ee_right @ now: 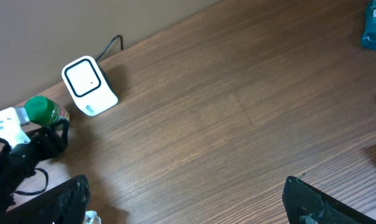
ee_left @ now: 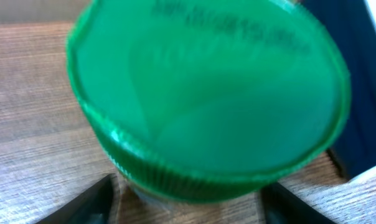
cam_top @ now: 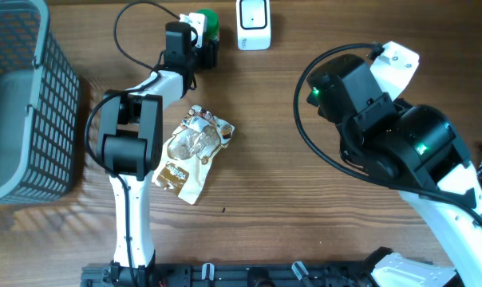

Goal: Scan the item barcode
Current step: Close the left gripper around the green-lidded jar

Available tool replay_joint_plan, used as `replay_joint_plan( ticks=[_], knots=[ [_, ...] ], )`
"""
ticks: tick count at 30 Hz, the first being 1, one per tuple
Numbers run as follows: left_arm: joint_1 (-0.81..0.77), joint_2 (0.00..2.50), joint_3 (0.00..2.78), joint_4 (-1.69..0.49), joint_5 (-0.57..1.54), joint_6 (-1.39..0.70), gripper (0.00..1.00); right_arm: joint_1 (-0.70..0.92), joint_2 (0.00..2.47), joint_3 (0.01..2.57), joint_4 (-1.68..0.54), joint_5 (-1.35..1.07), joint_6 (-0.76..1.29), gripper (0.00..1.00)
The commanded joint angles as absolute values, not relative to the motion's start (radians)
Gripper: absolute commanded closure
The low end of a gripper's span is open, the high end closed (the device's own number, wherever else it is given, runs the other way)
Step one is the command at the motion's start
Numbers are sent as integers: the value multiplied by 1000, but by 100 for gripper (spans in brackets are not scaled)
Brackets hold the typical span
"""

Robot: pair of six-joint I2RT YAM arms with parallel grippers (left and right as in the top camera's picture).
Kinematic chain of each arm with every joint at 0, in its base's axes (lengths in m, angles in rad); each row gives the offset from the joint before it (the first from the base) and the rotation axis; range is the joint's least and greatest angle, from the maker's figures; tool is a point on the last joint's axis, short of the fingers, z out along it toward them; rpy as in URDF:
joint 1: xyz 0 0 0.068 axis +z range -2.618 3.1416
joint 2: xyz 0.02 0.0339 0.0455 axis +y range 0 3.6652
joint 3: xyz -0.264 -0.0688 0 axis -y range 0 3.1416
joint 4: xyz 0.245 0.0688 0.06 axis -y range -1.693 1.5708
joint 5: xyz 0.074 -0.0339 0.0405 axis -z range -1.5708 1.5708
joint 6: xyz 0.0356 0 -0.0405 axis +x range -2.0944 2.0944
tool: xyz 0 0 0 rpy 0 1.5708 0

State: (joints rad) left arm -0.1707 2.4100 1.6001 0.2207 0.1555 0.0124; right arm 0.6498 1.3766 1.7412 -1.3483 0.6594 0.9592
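Wood-grain table (cam_top: 289, 199) runs under everything. At far left sits a grey mesh basket (cam_top: 17, 119). Next, the left gripper (ee_left: 188, 202) is opening beside a green-lidded jar (cam_top: 207, 24) (upright on the wood at the far edge), with its fingers low down near the jar's base. A crumpled snack packet (cam_top: 195, 151) lies nearer, beside the left arm. Just right of the jar stands the white barcode scanner (cam_top: 254, 24). Rightmost, the right gripper (ee_right: 185, 205) hangs over bare wood, jaws spread wide.
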Motion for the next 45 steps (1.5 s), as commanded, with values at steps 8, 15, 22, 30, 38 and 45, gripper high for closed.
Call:
replay_joint_plan(
  ticks=[8,15,22,30,38,45],
  knots=[
    [-170,2353,1616,341,160,15,0,646,1384,1740,-1349,657,942,0],
    [-170,2397,1616,444,160,15,0,646,1384,1740,-1345,657,943,0],
    [-170,2430,1618,485,160,15,16,646,1384,1740,-1341,657,943,0],
    [-170,2430,1618,497,160,2,32,646,1384,1740,-1341,657,942,0],
    [-170,2424,1618,426,168,-38,38,646,1384,1740,-1359,655,942,0],
    [-170,2339,1618,263,168,-38,39,646,1384,1740,-1363,657,938,0]
  ],
)
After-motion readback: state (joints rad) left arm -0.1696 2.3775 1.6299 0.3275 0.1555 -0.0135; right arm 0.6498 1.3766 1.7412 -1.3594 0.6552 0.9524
